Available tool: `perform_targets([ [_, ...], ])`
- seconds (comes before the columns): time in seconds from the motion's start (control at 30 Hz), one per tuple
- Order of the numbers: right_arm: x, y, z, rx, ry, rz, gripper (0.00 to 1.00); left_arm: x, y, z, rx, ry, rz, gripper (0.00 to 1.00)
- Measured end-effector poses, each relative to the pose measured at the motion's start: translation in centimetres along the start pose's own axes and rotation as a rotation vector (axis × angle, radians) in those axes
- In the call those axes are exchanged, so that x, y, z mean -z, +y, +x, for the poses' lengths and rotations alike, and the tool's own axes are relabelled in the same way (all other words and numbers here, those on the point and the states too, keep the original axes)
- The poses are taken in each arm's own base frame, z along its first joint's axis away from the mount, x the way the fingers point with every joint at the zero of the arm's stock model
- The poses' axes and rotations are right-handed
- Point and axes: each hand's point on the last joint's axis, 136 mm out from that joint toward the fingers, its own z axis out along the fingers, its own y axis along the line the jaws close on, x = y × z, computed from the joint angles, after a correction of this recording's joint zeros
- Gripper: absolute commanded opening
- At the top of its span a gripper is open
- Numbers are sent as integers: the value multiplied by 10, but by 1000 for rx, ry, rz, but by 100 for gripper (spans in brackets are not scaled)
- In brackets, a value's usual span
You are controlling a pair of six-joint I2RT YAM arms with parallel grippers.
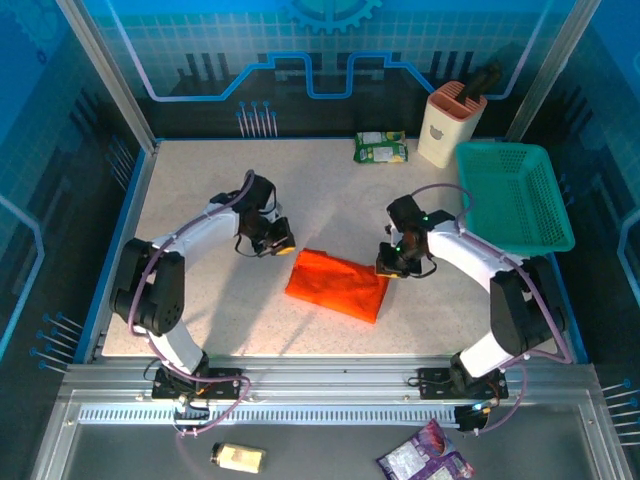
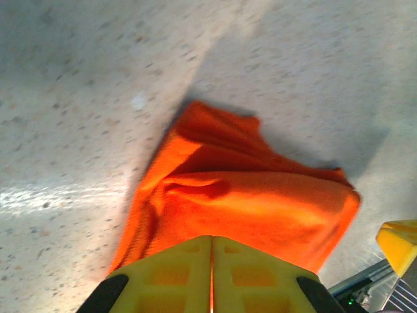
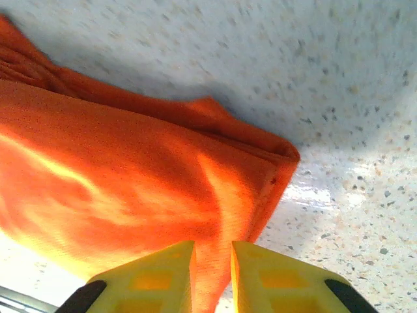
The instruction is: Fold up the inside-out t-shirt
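Shut tight, the left claw [image 1: 278, 243] hangs just off the upper left corner of the t-shirt [image 1: 338, 283], apart from the cloth. In its wrist view the two yellow fingers [image 2: 176, 267] meet along a thin seam, with nothing between them.

The right claw [image 1: 392, 268] stands at the right edge of the t-shirt. Its wrist view shows the yellow fingers [image 3: 156, 274] parted by a narrow gap, and orange cloth is seen through that gap. Whether the fingertips touch the cloth cannot be told.

The t-shirt is bright orange and folded into a compact, roughly rectangular bundle. It lies flat near the middle of the speckled surface [image 1: 200, 190], between the two claws, with its long side slanting from upper left to lower right. The left wrist view shows soft wrinkles across its top layer. The right wrist view shows stacked folded edges at one corner.

At the far right edge of the surface rests a teal mesh basket [image 1: 515, 195]. Just left of it stands a beige holder [image 1: 445, 130] with a dark handle sticking out, and left of that lies a green packet [image 1: 381, 147]. All three are well apart from the t-shirt.
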Motion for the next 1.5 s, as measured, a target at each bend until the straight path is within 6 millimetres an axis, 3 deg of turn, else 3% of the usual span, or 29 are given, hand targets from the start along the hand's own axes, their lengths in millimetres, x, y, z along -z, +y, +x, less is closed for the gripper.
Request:
perform_targets([
  [0.13,0,14,-4,3,-10,-54,22,-5,-25,-3,-66,11,12,8],
  [0.23,-9,18,-9,-5,-4,-81,22,-31,-30,-4,-91,55,-8,8],
  [0.4,-37,7,-7,-24,36,-53,20,-77,-6,-2,-76,134,-99,6],
  [0.5,-52,-8,0,-45,68,-7,19,-90,6,-5,-58,152,-142,6],
  [0.67,-56,-14,-4,-43,63,12,19,-91,6,-18,-67,111,-170,5],
  [0.83,-51,-16,-10,-24,34,43,23,-94,9,-20,-62,109,-180,5],
  [1.13,-9,-8,6,-27,-45,-37,38,-90,14,-16,-55,95,-181,9],
  [1.37,-39,-24,48,-104,62,-78,44,-86,18,-12,-55,92,-194,9],
  [1.5,-49,-23,49,-130,70,-111,44,-86,19,-12,-55,90,-198,9],
])
